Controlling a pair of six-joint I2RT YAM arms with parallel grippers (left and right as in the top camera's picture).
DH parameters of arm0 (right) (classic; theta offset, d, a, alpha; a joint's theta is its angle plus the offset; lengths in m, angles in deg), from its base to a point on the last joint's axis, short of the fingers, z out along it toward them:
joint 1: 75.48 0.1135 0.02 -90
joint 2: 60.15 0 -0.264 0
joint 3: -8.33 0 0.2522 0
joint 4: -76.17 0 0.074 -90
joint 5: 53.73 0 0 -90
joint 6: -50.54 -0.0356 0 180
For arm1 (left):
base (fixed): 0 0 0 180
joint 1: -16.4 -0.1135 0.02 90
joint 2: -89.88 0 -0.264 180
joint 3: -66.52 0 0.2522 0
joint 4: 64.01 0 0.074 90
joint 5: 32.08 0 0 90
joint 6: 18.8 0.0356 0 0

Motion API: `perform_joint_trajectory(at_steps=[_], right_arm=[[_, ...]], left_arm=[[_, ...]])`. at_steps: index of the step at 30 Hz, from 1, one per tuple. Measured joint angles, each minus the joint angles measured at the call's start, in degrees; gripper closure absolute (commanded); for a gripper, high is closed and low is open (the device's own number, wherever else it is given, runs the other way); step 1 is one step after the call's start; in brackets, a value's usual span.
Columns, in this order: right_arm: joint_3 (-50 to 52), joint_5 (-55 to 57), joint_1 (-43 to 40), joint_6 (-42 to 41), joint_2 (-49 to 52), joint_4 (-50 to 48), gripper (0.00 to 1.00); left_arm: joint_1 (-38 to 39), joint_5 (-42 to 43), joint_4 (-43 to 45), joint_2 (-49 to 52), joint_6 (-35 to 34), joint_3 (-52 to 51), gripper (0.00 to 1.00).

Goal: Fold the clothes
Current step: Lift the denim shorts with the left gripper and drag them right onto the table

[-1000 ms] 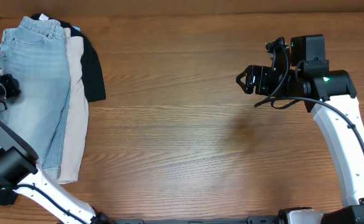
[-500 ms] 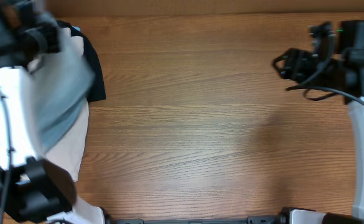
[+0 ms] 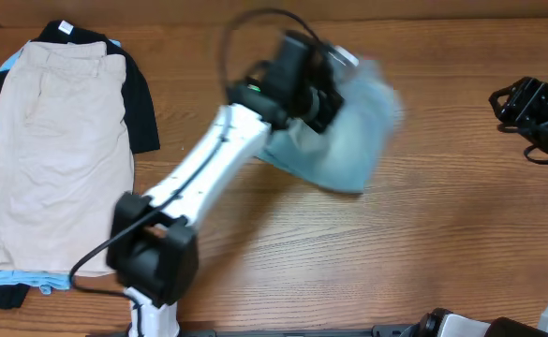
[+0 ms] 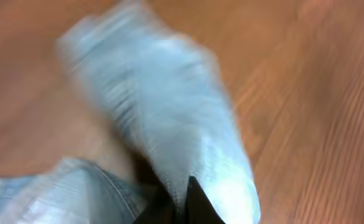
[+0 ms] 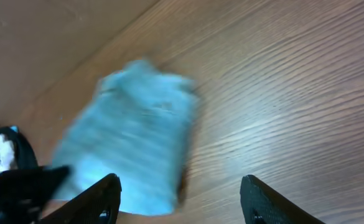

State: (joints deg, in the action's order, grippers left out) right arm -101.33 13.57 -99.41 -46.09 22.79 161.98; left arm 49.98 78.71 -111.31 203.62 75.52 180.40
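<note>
**Overhead and wrist views.** The left arm [image 3: 208,173] stretched diagonally from its base at lower left to the upper centre. The left gripper [image 3: 318,94] was clenched on the blurred jeans [image 3: 348,136], which hung just right of the jaws. The right gripper [image 5: 180,186] sat at the right edge, jaws released. Beige trousers [image 3: 58,159] lay on a black garment [image 3: 144,103] at upper left. Open table [image 3: 423,243] spread across the lower right.
</note>
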Motion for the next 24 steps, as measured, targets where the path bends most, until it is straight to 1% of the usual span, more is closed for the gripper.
perform_joint_trajectory(at_steps=[1,2,5,7,11,12,15,17,19,24], right_arm=[[0.0,0.0,0.0,0.37,0.0,0.24,0.34],[0.0,0.0,0.0,0.68,0.0,0.42,0.34],[0.0,-0.04,0.0,1.18,0.0,0.68,0.34],[0.0,-0.46,0.11,1.38,0.0,0.7,0.34],[0.02,-0.96,1.68,1.55,0.2,0.61,0.33],[0.09,-1.09,2.56,1.73,0.52,0.59,0.3],[0.85,-1.36,4.13,1.97,1.73,0.57,0.27],[1.77,-1.31,5.01,1.97,3.61,0.7,0.25],[2.49,-1.18,5.51,2.05,5.79,0.98,0.25],[3.15,-0.11,5.6,2.14,8.74,0.81,0.24]], left_arm=[[0.74,-0.33,-0.35,0.42,-0.2,-0.02,0.67],[0.96,-0.66,-0.74,0.42,-0.15,0.0,0.59],[0.48,-1.6,-1.66,-0.2,-0.59,0.0,0.45],[-0.17,-2.01,-2.73,-0.48,-0.92,0.0,0.39],[-1.79,-2.64,-4.59,-1.6,-1.03,0.0,0.36],[-2.34,-2.71,-5.4,-2.32,-1.03,0.02,0.34],[-4.0,-2.86,-7.52,-4.15,-0.68,0.61,0.27],[-5.53,-2.86,-8.98,-5.22,0.59,1.29,0.23],[-7.3,-2.84,-9.6,-5.73,2.4,1.84,0.21],[-9.42,-3.26,-6.29,-2.97,8.92,2.43,0.19]])
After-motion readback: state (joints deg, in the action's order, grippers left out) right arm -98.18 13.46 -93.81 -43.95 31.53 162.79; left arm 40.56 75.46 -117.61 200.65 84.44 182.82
